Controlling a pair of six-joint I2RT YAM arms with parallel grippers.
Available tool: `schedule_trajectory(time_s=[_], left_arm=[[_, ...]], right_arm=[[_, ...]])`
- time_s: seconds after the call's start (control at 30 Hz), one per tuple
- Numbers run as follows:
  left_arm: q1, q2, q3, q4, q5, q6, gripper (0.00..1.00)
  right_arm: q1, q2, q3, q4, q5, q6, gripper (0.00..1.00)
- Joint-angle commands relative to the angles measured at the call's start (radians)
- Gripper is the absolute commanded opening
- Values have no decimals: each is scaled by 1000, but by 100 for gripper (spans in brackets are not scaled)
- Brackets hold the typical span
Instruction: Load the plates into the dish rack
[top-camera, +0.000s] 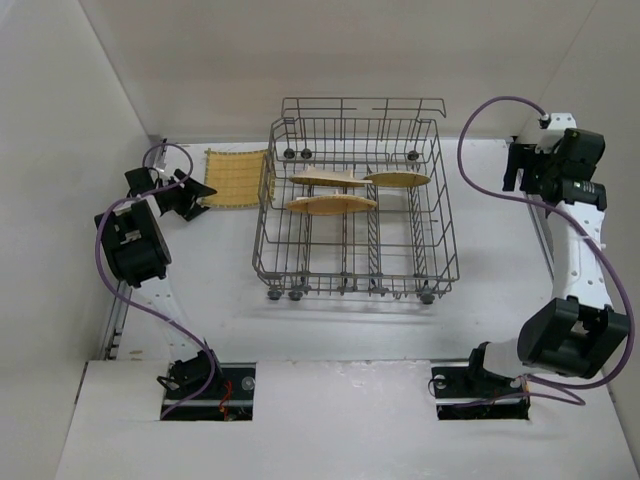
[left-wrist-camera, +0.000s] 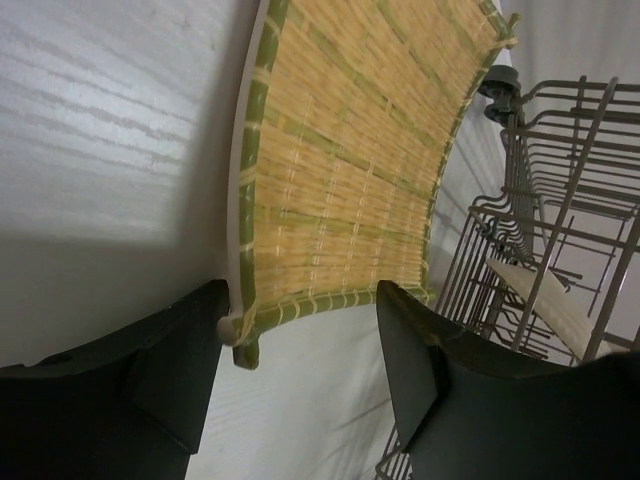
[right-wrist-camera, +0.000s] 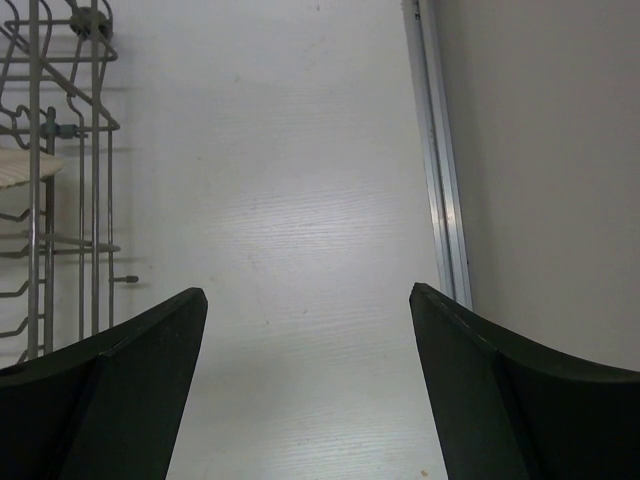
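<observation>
The grey wire dish rack (top-camera: 440, 215) stands mid-table with three tan plates (top-camera: 332, 204) set edge-on among its tines. A fourth plate, a pale yellow ribbed square with a green rim (top-camera: 236, 178), lies flat on the table left of the rack; it fills the upper middle of the left wrist view (left-wrist-camera: 350, 170). My left gripper (top-camera: 195, 195) is open at that plate's near edge, its jaws either side of the plate's corner (left-wrist-camera: 305, 300), not closed on it. My right gripper (top-camera: 520, 165) is open and empty over bare table right of the rack (right-wrist-camera: 308, 295).
White walls close in the table on the left, back and right. A metal rail (right-wrist-camera: 440, 180) runs along the right wall. The rack's edge and wheel (right-wrist-camera: 90, 25) show at the left of the right wrist view. The rack's taller back rail (top-camera: 360, 105) rises at the far side.
</observation>
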Motion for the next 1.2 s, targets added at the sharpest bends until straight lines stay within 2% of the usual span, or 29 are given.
schedule_trajectory(time_s=[0.0, 0.27, 0.53, 0.7, 0.8, 0.93, 1.17], left_arm=[[-5, 18, 57, 23, 8, -20, 58], [-8, 92, 115, 25, 10, -55, 54], [-24, 141, 155, 27, 26, -68, 35], [-27, 161, 171, 27, 39, -68, 15], [-27, 161, 165, 27, 39, -68, 7], [-16, 103, 122, 48, 16, -71, 0], [53, -87, 36, 57, -56, -66, 0]], right_arm=[[-18, 17, 89, -30, -19, 51, 88], [-18, 34, 144, -67, -24, 79, 88], [-15, 35, 142, -76, -10, 57, 88], [-18, 43, 164, -81, -7, 53, 88], [-15, 46, 172, -84, -5, 50, 88], [-14, 46, 172, -84, -8, 48, 88], [37, 49, 155, -53, -31, 59, 87]])
